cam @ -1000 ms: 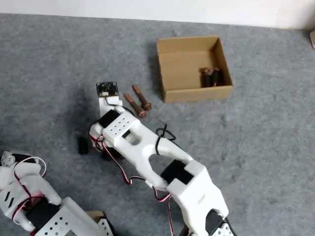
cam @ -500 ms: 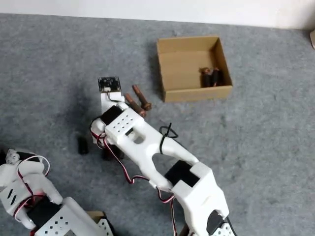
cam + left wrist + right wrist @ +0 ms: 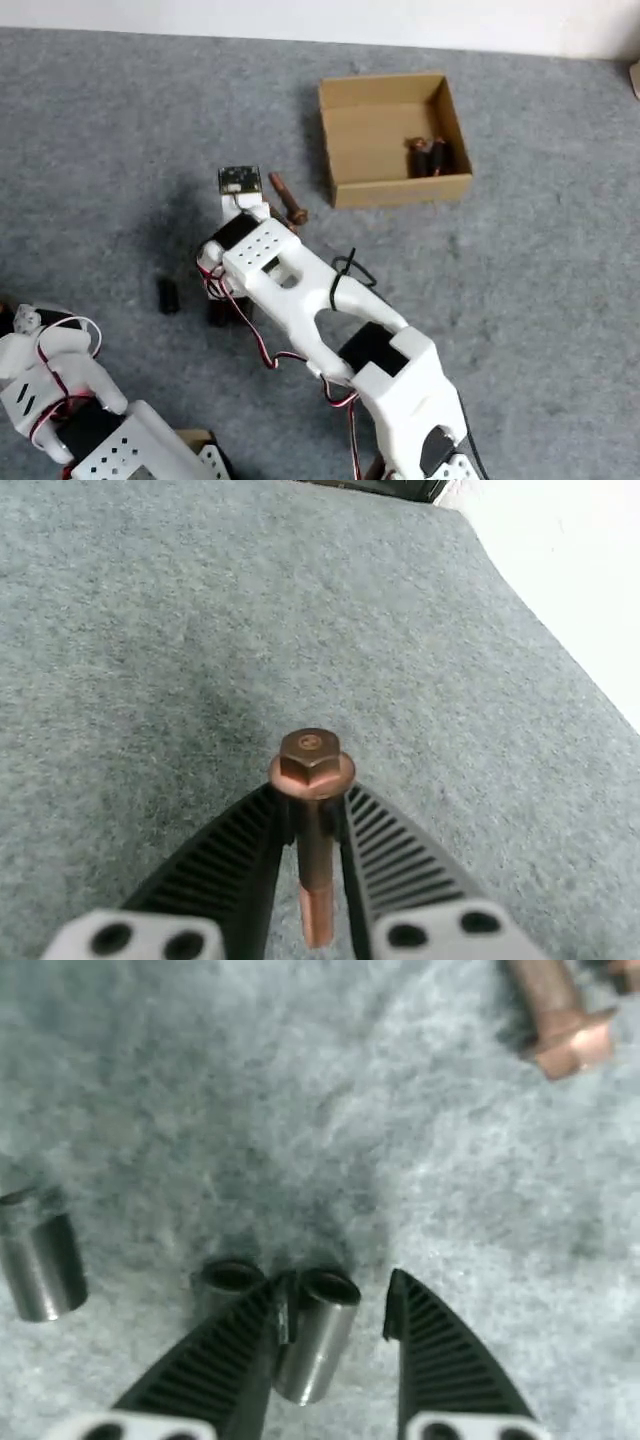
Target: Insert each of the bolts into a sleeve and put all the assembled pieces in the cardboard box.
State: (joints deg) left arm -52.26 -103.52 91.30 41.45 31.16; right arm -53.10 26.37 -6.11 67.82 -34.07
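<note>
Movement first: over the last second the right arm [image 3: 290,280] has swung toward 3 o'clock in the overhead view and now covers one of two bolts. The other, a loose bolt [image 3: 288,200], lies at 11 o'clock on the grey counter [image 3: 540,280]. The right claw [image 3: 338,1285] stands apart, astride a dark sleeve [image 3: 315,1345], probably ready to grip it. The left claw [image 3: 313,798] is clamped on a copper bolt [image 3: 312,765]. At 1 o'clock the cardboard box [image 3: 395,190] holds assembled pieces [image 3: 428,158]. No writing is legible.

Grey, felt-like worktop [image 3: 540,290], and the cardboard box [image 3: 400,190] sits at its far side. A copper bolt [image 3: 288,200] lies near the box. Well apart lies a dark sleeve [image 3: 168,295]. Up close, a sleeve [image 3: 232,1278] lies just beside another sleeve [image 3: 315,1345].
</note>
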